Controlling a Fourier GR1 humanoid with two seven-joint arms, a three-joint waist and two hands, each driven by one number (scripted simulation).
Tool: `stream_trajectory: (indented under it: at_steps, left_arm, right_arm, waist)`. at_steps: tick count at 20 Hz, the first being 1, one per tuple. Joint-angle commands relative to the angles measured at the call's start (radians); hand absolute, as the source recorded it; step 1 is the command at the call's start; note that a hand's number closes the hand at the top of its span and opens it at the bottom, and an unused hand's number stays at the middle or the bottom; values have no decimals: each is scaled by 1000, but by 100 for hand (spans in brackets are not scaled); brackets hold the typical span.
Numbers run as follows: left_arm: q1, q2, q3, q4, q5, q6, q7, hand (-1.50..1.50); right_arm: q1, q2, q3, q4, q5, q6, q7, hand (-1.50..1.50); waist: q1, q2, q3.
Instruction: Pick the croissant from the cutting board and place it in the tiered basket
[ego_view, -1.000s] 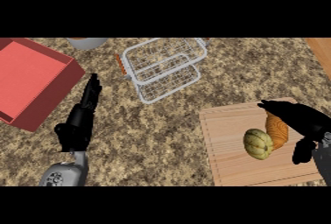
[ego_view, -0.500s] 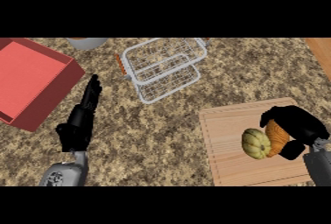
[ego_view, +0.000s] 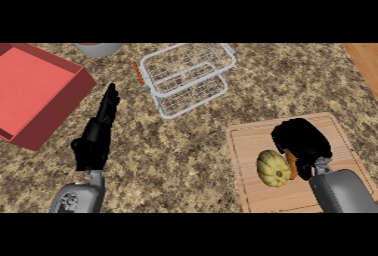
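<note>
In the head view, your right hand (ego_view: 301, 141) curls down over the croissant (ego_view: 291, 165) on the cutting board (ego_view: 247, 187) beside a yellow squash (ego_view: 273, 169), apparently to lift it toward the tiered basket (ego_view: 188, 77), while your left hand (ego_view: 96, 137) rests open on the counter (ego_view: 177, 170).

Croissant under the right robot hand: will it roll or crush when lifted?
The croissant is mostly hidden under the right robot hand. Its flaky look suggests it is light and crushable. Touching the squash, it probably won't roll, though it might nudge that.
</note>
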Motion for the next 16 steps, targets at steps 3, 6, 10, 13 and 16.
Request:
stream_trajectory:
  at_steps: [3,6,10,13,16]
  left_arm:
    - [22,-10,-34,12,-12,-13,-10,0]
    - [-1,-24,-49,4,-24,9,3,0]
    - [-38,-11,-22,-1,-5,-10,34,0]
    - [31,30,7,-44,25,-40,-4,0]
    - [-16,-5,-10,10,7,-19,14,0]
  right_arm:
    - [-35,285,336,-93,165,146,339,150]
    - [-59,290,463,-155,75,185,571,150]
    - [-168,293,573,-219,-65,223,844,150]
    - [-190,294,632,-358,-113,235,998,150]
    - [-336,295,597,-453,-204,312,1104,150]
  waist:
    - [38,1,10]
    - [34,4,14]
    - [35,8,14]
    - [28,3,14]
    - [17,6,13]
